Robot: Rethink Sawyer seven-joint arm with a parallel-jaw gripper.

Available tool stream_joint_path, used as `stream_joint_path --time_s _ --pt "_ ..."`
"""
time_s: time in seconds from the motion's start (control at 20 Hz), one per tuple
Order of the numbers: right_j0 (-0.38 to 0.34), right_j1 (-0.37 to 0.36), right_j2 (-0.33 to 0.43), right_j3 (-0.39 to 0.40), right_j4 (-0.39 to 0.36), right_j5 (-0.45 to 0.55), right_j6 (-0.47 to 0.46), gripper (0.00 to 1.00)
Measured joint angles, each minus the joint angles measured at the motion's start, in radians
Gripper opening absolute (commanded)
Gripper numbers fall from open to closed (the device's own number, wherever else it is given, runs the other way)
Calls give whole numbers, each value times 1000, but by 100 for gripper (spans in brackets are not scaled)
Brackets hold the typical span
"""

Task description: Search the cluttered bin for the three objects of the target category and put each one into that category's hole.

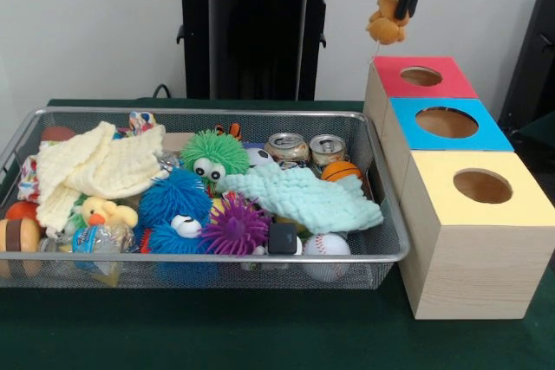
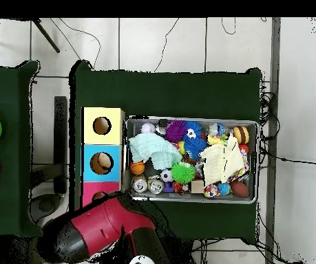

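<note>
My gripper (image 1: 402,11) hangs at the top right, above the round hole (image 1: 421,76) of the red-faced box. It is shut on a small orange-brown plush animal (image 1: 387,25), which dangles just above the box. In the overhead view my red arm (image 2: 95,227) partly covers the red box and hides most of the hole. The silver wire-mesh bin (image 1: 199,113) stands to the left of the boxes and also shows in the overhead view (image 2: 257,161). In it a yellow duck plush (image 1: 104,211) lies at the front left. An orange-and-black striped tiger (image 1: 230,130) peeks out behind the green fuzzy ball.
The blue-faced box (image 1: 447,123) and yellow-faced box (image 1: 482,186) stand in a row with the red one. The bin also holds fuzzy balls (image 1: 213,154), a yellow cloth (image 1: 95,166), a mint cloth (image 1: 308,197), two cans (image 1: 288,148) and small sports balls (image 1: 327,245).
</note>
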Motion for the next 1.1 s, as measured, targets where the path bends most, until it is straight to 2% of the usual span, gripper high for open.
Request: stream_joint_path --time_s 1.1 --pt "147 52 -169 5 63 -119 10 0"
